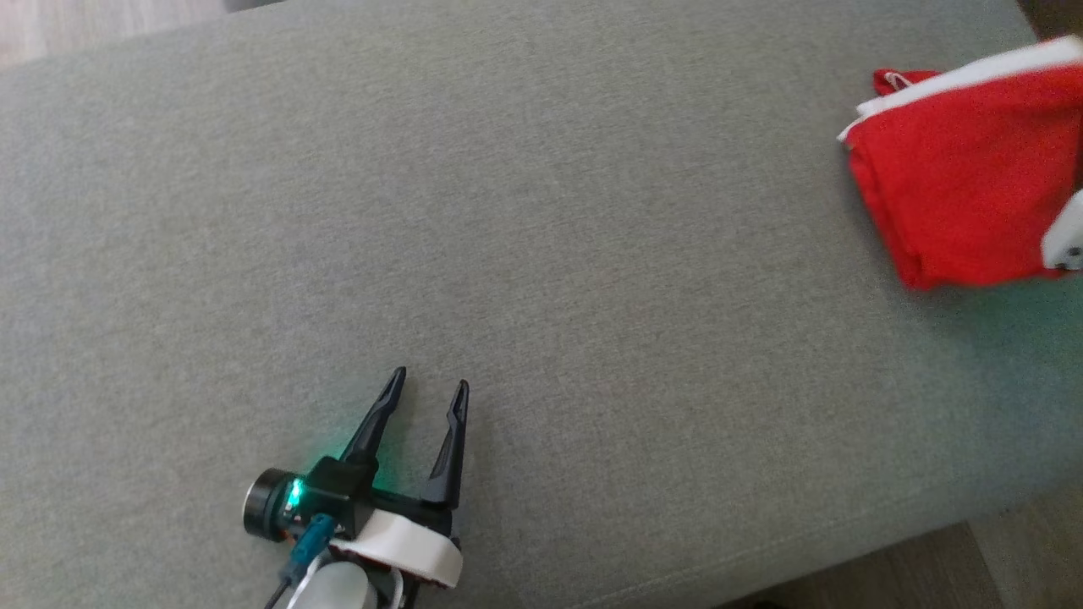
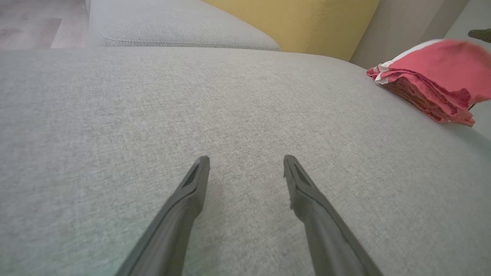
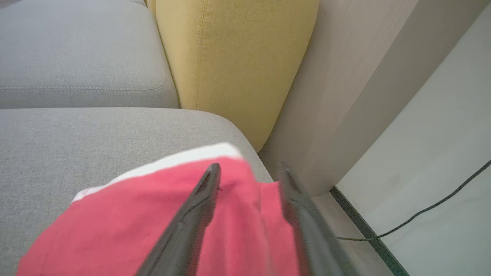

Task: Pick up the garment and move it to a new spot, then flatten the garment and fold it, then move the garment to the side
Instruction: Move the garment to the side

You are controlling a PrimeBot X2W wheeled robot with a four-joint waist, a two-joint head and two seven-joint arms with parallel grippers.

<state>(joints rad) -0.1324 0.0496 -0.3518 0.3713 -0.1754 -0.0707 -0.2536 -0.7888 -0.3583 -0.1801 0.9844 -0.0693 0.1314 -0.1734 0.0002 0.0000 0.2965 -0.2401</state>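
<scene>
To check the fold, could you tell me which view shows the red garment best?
The left wrist view: the red garment lies nearly whole, its stacked layers edge-on. The head view crops it at the right edge; the right wrist view shows it blurred, partly behind the right hand.

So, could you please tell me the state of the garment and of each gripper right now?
Garment: folded, lying at the right end of the grey cushion.
Left gripper: open, empty, over bare cushion.
Right gripper: open, fingers apart over the garment.
</scene>
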